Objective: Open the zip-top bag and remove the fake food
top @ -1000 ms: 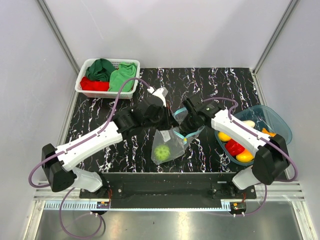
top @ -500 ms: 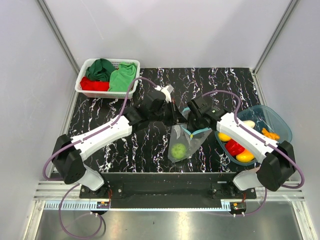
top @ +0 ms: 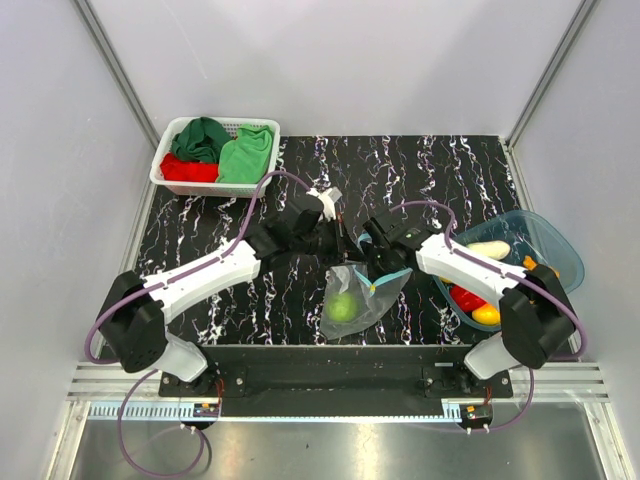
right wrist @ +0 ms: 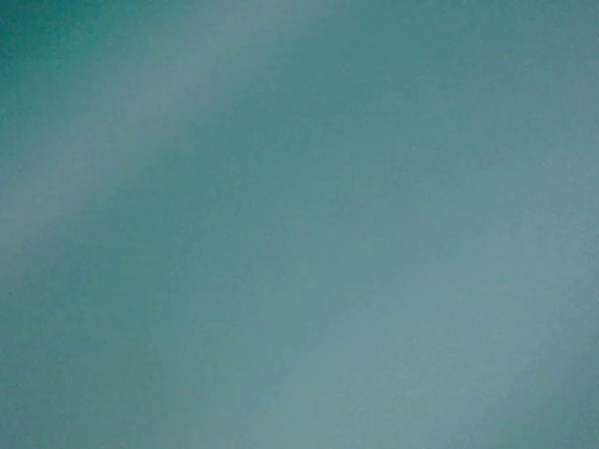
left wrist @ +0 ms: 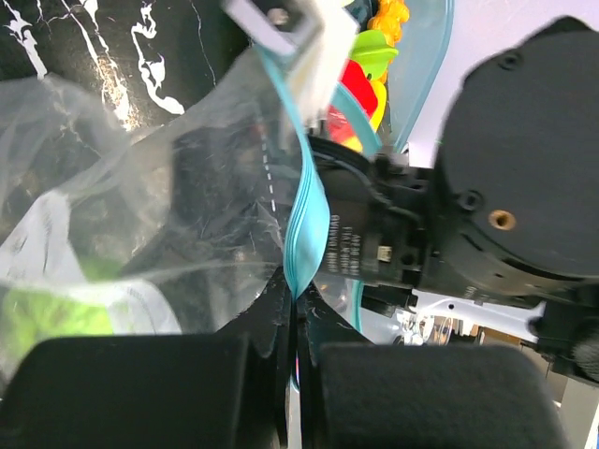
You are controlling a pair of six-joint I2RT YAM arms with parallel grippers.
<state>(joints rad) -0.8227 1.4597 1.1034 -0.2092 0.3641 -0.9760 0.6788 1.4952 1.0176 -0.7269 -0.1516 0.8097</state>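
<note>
At lower centre of the top view the zip-top bag [top: 368,296] hangs crumpled over the black marbled table [top: 450,170], its mouth towards the upper part of the frame. The left claw [top: 345,243] meets the bag's upper left edge. In the left wrist view its two black fingers are pressed together on the light blue zip strip [left wrist: 305,220], which rises from between them at bottom centre. One green fake food piece [top: 343,307] sits inside the bag, low and to the left, below the left claw.

The right claw [top: 378,262] is at the bag's upper right edge, just beside the left one. Whether its fingers are apart or together I cannot tell, as the right wrist view is only a teal blur.

At right of the top view a teal tub [top: 562,248] holds more fake food pieces [top: 470,297]: yellow, red, orange and pale
</note>
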